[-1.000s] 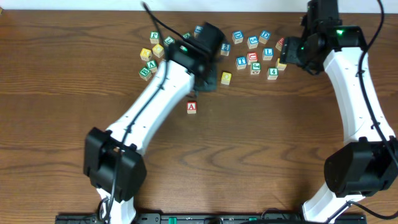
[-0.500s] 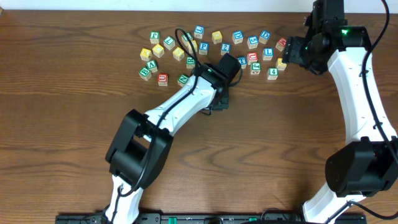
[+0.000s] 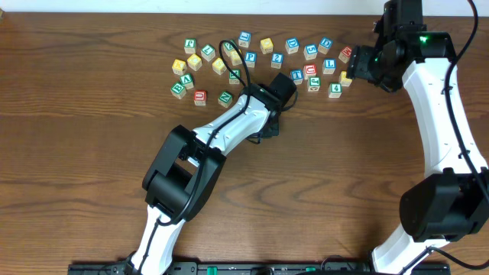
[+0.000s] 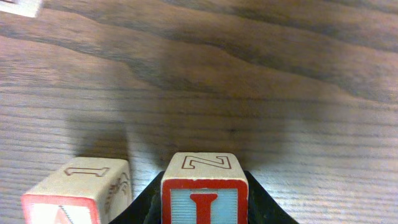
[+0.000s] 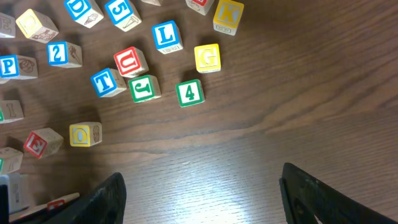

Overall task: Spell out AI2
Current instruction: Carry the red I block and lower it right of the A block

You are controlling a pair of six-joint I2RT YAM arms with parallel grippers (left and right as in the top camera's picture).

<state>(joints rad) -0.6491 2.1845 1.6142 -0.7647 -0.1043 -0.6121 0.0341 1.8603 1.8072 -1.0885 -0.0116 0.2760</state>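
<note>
Within the last second the left tool (image 3: 266, 127) has been swung out of the pile (image 3: 250, 58) and brought down by the A block (image 4: 74, 193), which is now hidden under the arm in the overhead view. The I block (image 4: 204, 186) is pinched in that tool, upright, its letter turned to the wrist camera. It is held just beside the A block with a thin gap between them. Whether it is resting on the desk (image 4: 249, 74) cannot be told. The second letter is therefore judged nearly placed, with release the step in hand. The 2 block (image 5: 59, 53) is left in the pile, well apart from the A block. The right tool (image 5: 208, 196) is held spread above the pile's far end, with nothing in it.
</note>
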